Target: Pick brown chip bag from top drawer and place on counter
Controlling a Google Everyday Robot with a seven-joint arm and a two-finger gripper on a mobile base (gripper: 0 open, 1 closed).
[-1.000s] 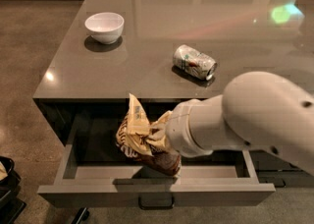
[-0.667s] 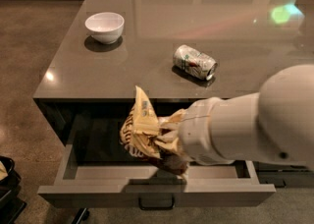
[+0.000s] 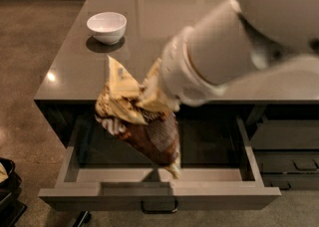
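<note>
The brown chip bag point(image 3: 137, 121) hangs crumpled in the air above the open top drawer point(image 3: 159, 193), its cream-yellow end up and its dark brown part pointing down. My gripper point(image 3: 152, 96) is shut on the bag's upper part, at the end of my large white arm point(image 3: 219, 56); the fingers are mostly hidden by the bag and the wrist. The bag is level with the front edge of the counter point(image 3: 75, 76), which stretches away behind it.
A white bowl point(image 3: 106, 27) stands on the counter at the far left. Lower drawers with bar handles point(image 3: 299, 164) are at the right. A dark object point(image 3: 7, 181) sits on the floor at the left. The drawer's metal handle point(image 3: 158, 206) faces me.
The bag has been lifted up out of the drawer and now hangs clear above it. My arm has risen and now hides the silver can on the counter.
</note>
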